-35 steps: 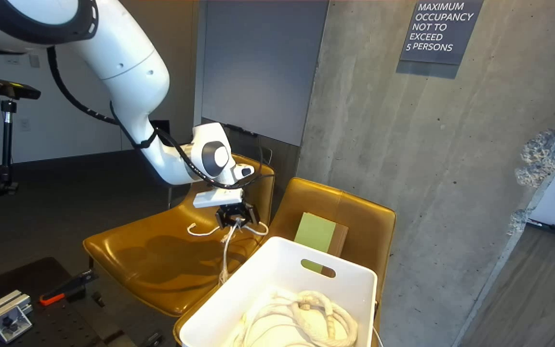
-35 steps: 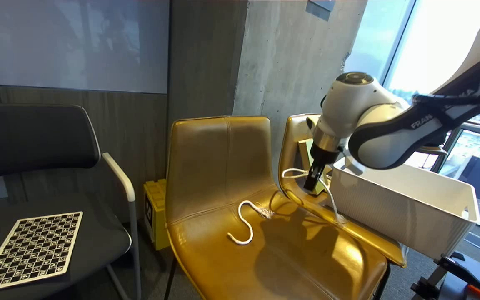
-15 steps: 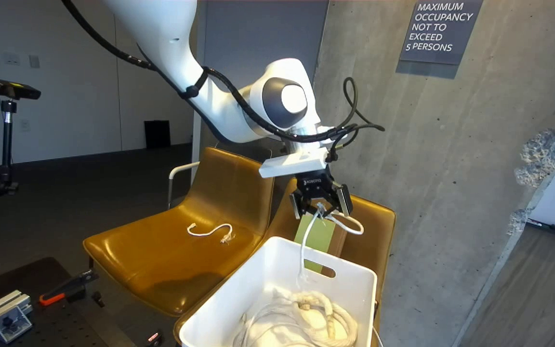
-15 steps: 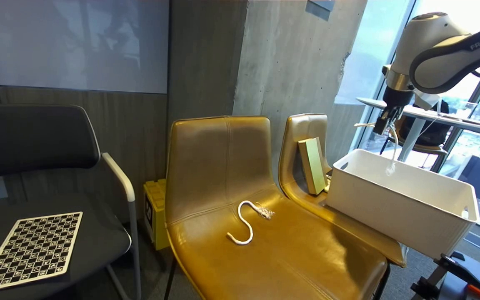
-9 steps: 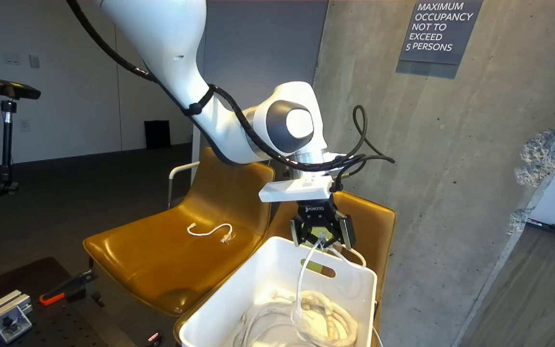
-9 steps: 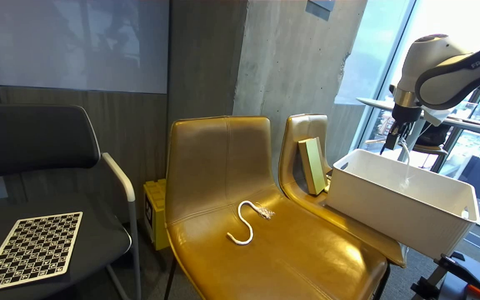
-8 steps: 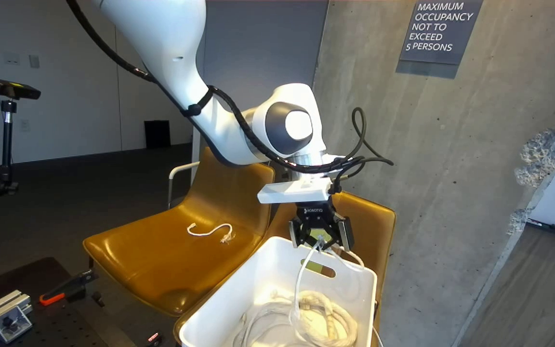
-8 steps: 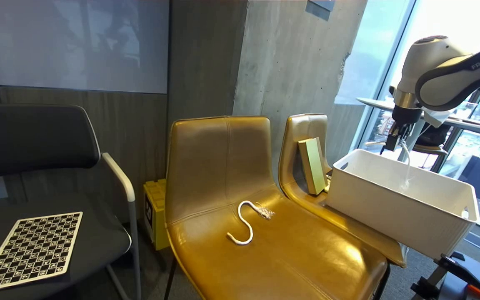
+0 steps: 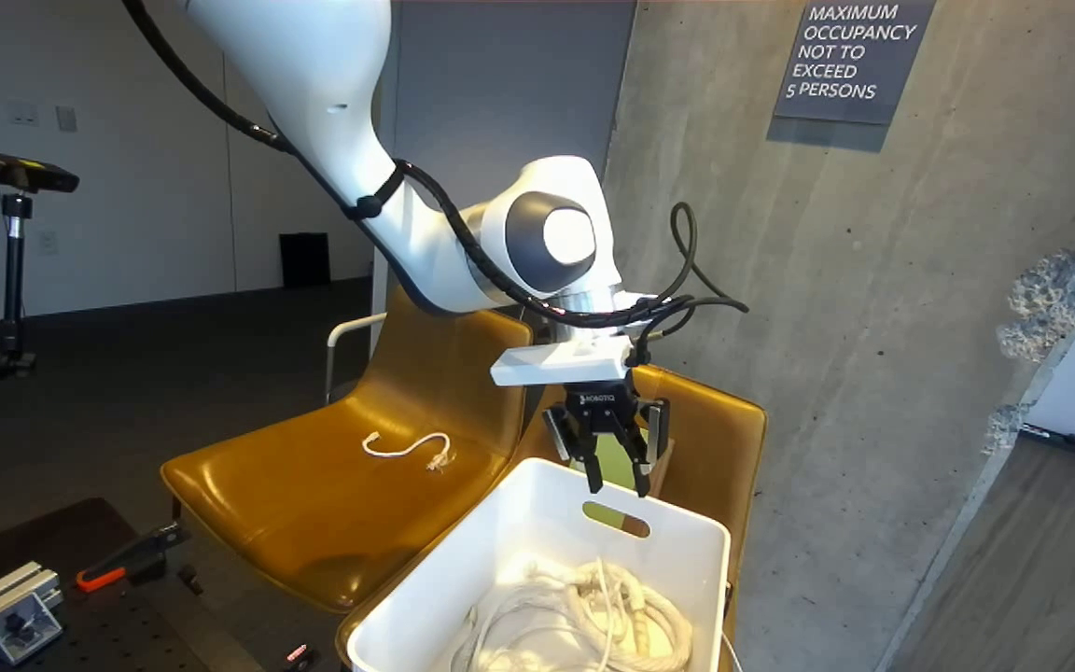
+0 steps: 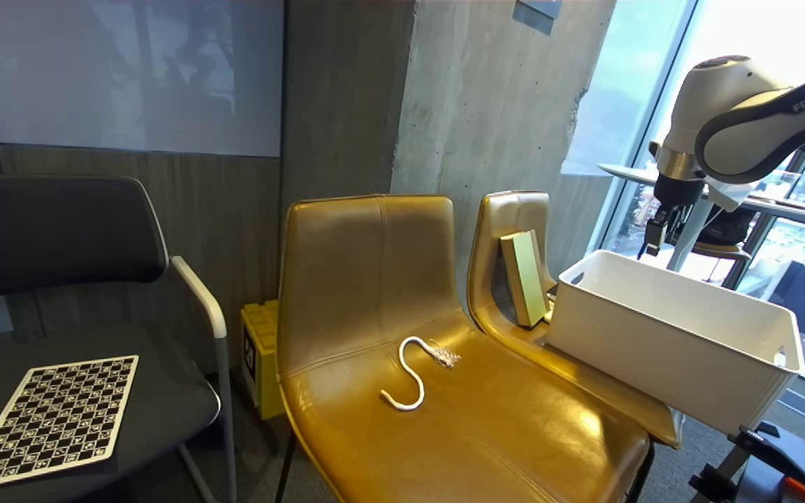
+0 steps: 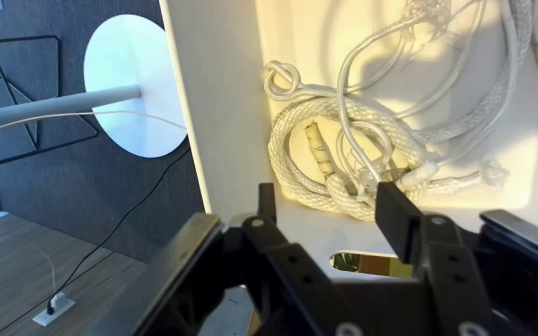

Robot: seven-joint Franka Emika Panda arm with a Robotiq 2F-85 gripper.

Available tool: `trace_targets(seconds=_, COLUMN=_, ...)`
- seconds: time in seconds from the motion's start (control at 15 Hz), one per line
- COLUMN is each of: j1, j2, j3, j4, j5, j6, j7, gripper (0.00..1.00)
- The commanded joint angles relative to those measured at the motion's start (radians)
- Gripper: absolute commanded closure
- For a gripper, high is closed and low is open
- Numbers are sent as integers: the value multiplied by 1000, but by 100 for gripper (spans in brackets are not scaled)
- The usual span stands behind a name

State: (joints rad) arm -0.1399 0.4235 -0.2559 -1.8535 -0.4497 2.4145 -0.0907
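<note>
My gripper (image 9: 619, 488) hangs above the far end of a white bin (image 9: 687, 551), close to its handle slot. In the wrist view the fingers of the gripper (image 11: 326, 200) stand apart with nothing between them, so it is open. Below lie a thick coiled cream rope (image 11: 278, 154) and a thin white cord (image 11: 343, 93) looping across it inside the bin (image 11: 222, 93). A short white rope (image 10: 421, 391) with a frayed end rests in an S-curve on the tan chair (image 10: 374, 272). The bin's contents are hidden behind its wall (image 10: 654, 356) in that exterior view.
A green book (image 10: 530, 279) leans on the back of the chair under the bin. The concrete wall (image 9: 827, 327) rises behind. A black chair (image 10: 46, 230) bears a checkered board (image 10: 53, 412). A dark table with a clamp (image 9: 132, 560) stands near, and a camera on a stand (image 9: 20, 175).
The gripper came from over the chair to the bin carrying a white cord. Since half a second ago its fingers have opened and the cord has dropped into the bin.
</note>
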Motion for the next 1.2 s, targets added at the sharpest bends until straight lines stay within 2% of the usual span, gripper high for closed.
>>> trace_targets(seconds=0.0, j1=17, j2=-83, j3=34, j4=-83, j5=0, j6=29, j7=0, gripper=11)
trace_targets(seconds=0.07, j1=28, j2=-109, j3=48, j4=-111, j5=5, j6=46, j7=3, gripper=3)
trace_targets(seconds=0.13, j1=37, j2=-128, j3=60, j4=-135, j5=6, j6=66, j7=6, gripper=0)
trace_targets(seconds=0.33, j1=57, j2=-180, j3=112, j4=-193, j5=42, j6=116, j7=-14, gripper=0)
trace_targets(seconds=0.53, j1=79, j2=-218, j3=180, j4=-230, j5=135, j6=128, j7=-30, gripper=0)
trace_targets(seconds=0.8, j1=145, j2=-238, j3=263, j4=-277, j5=220, j6=143, j7=0, gripper=0)
trace_targets(seconds=1.13, j1=250, j2=-161, j3=326, j4=-281, j5=206, j6=203, j7=112, gripper=0)
